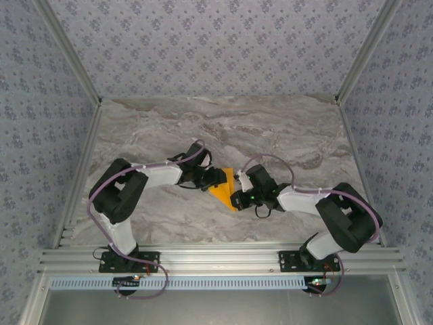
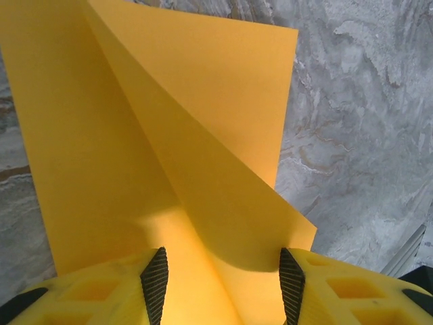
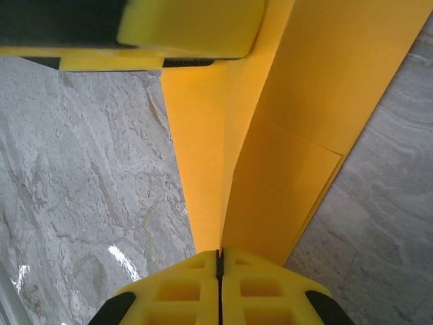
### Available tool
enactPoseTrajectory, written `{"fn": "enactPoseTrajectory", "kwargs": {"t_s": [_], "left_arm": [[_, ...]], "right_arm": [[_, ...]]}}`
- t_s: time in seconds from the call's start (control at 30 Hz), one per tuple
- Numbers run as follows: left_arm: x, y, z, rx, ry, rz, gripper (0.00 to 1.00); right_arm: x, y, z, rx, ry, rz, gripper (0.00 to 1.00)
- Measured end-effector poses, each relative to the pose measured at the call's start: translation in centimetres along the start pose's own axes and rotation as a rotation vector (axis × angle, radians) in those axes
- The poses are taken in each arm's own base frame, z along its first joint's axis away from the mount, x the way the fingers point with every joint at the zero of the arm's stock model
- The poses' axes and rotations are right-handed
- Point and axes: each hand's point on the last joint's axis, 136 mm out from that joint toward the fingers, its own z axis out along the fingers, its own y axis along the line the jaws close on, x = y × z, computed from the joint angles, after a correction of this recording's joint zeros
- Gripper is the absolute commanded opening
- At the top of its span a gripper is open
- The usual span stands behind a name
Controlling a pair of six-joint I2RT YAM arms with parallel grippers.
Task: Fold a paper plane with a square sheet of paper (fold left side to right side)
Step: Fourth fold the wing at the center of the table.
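We find the sheet of paper [image 1: 224, 191] near the middle of the table [image 1: 284, 135], between the two grippers. It is orange-yellow and already partly folded. From above it reads as a narrow wedge with its point towards the arm bases.

In the left wrist view the sheet [image 2: 203, 101] stands up off the table. One flap is folded diagonally over the panel behind it, along a long slanting crease. In the right wrist view the sheet [image 3: 284, 176] shows at least two overlapping layers with a straight edge across the upper one.

The right gripper [image 3: 218, 267] is clenched, its two yellow fingers meeting with no gap. The lower edge of the sheet runs into the seam between them, so we record it as grasping the paper. From above this gripper [image 1: 238, 198] sits on the sheet's right side.

The left gripper [image 2: 223, 288] has its jaws parted, and the base of the sheet passes between the ribbed black pads [image 2: 154, 288]. From this angle we cannot confirm that either pad bears on the paper. From above this gripper [image 1: 216, 179] sits at the sheet's left edge. One of its fingers [image 3: 189, 27] crosses the top of the right wrist view, over the sheet.

The table is grey veined marble. Patterned wall panels [image 1: 203, 47] enclose it, and an aluminium rail [image 1: 223, 257] carries both arm bases.
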Motion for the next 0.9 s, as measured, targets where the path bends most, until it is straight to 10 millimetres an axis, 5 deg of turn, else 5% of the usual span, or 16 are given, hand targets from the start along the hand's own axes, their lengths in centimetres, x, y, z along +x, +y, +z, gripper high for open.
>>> {"fn": "enactPoseTrajectory", "kwargs": {"t_s": [0.27,0.53,0.9], "left_arm": [[0.1,0.3,0.4,-0.007,0.009,-0.005,0.49],[0.1,0.3,0.4,-0.007,0.009,-0.005,0.49],[0.1,0.3,0.4,-0.007,0.009,-0.005,0.49]], "right_arm": [[-0.2,-0.1,-0.2,-0.026,-0.004,0.033,0.15],[-2.2,-0.6,-1.2,-0.092,-0.059,0.109,0.35],[-4.8,-2.1,-2.0,-0.185,-0.101,0.249,0.35]]}}
